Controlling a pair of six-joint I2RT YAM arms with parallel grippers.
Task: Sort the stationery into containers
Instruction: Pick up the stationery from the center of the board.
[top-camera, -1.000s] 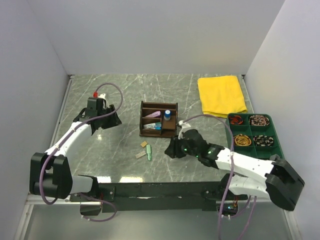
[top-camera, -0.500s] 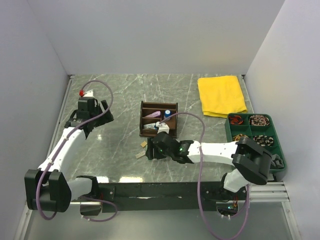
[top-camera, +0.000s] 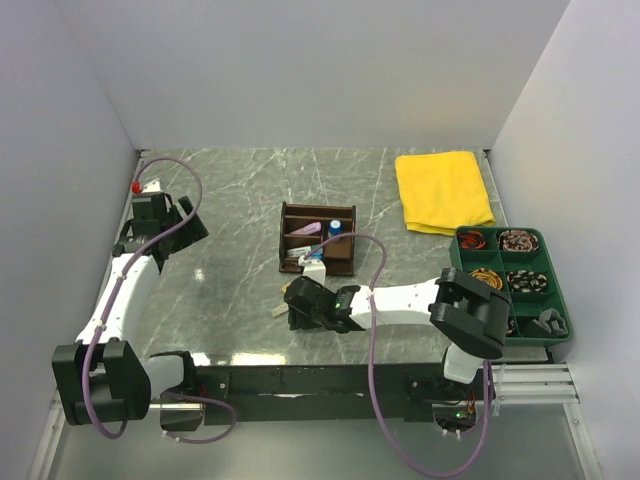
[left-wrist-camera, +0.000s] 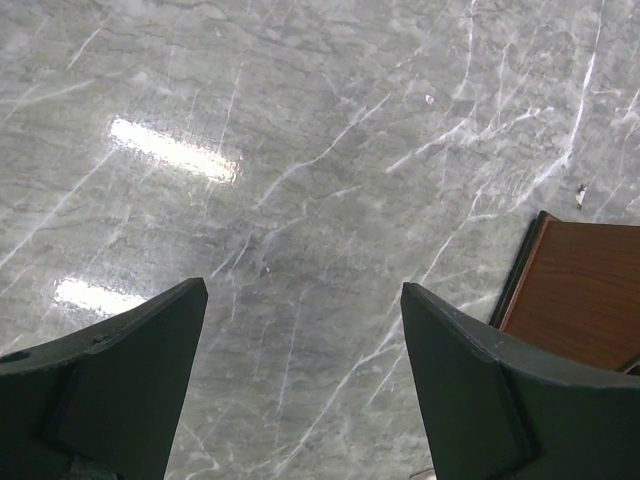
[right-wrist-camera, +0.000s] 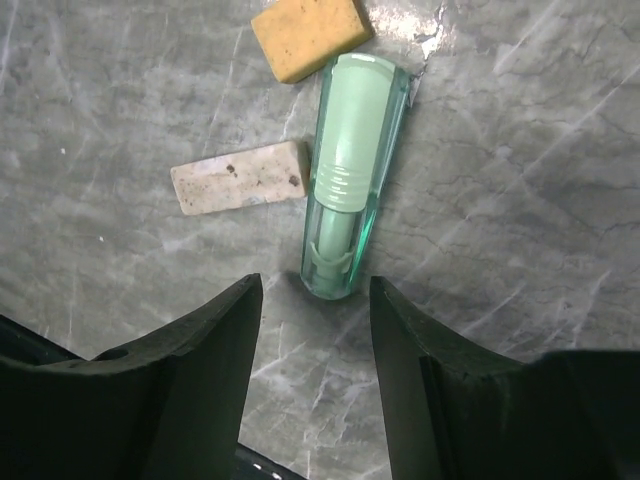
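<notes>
Stationery (top-camera: 305, 252) partly fills the wooden organiser (top-camera: 318, 208) seen from above, with the right gripper (top-camera: 300, 308) at its 6 o'clock and the left gripper (top-camera: 150, 225) off at 9. The left wrist shows jaws wide and empty over the table (left-wrist-camera: 300, 150). The right wrist shows jaws parted and empty, and at 12 o'clock a green tube (right-wrist-camera: 352, 175), tan eraser (right-wrist-camera: 310, 35) and white eraser (right-wrist-camera: 240, 177) lie unsorted.
</notes>
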